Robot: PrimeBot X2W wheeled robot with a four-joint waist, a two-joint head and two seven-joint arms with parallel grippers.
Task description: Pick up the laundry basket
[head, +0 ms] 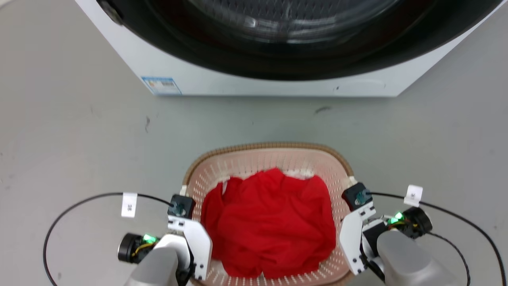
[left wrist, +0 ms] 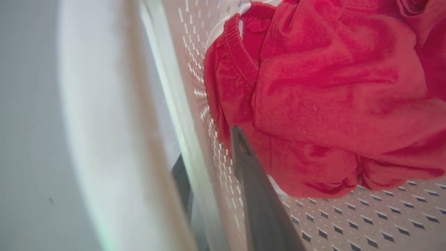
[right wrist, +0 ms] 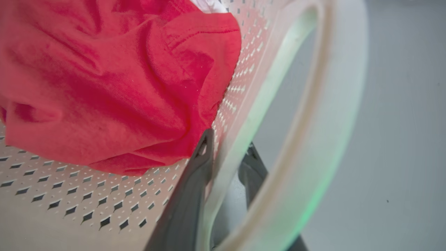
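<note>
With the laundry basket (head: 270,147) sitting low and centre in the head view, both arms are on it, and the lift is the step to get right. Inside lies a red garment (head: 270,222), bunched mid-basket (soft, light, no trouble).

In the right wrist view, the right gripper (right wrist: 228,143) straddles the perforated side wall. One dark finger lies flat on the inside, its twin sits outside in the gap behind the white handle (right wrist: 331,104), and the two are closed onto the wall between them.

The left gripper (left wrist: 209,164) is set the same way on the opposite wall, one finger in and one out. Whether it has truly clamped down, I cannot tell.

My call is to confirm that left pinch first, then raise both arms together and level. Thin plastic will flex, and one side leading would tilt the basket and could let the wall slip from the fingers. Go straight up off the grey floor (head: 79,119), with no swing toward the washing machine (head: 238,85) across the top of the frame.
</note>
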